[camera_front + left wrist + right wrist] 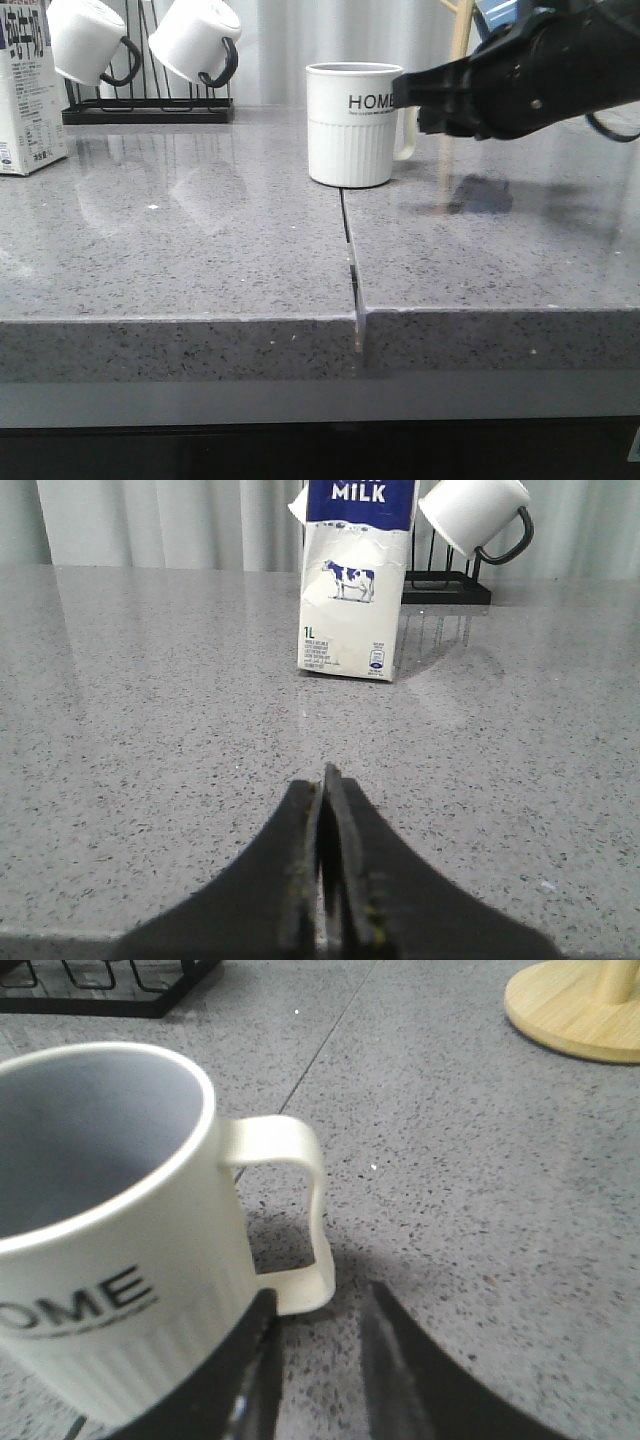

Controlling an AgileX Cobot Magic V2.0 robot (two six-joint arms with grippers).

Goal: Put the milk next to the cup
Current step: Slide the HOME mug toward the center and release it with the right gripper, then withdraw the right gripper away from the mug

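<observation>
The milk is a tall white carton at the far left of the counter. In the left wrist view the milk shows its blue band and cow picture. My left gripper is shut with nothing in it, low over the counter and well short of the carton. The cup, white with ribs and "HOME" lettering, stands mid-counter. My right gripper reaches in from the right at the cup's handle side. In the right wrist view my right gripper is open and holds nothing, just short of the handle of the cup.
A black rack at the back left holds two white mugs with black handles. One mug hangs just beside the milk. A wooden stand's base sits behind the cup. A seam splits the counter.
</observation>
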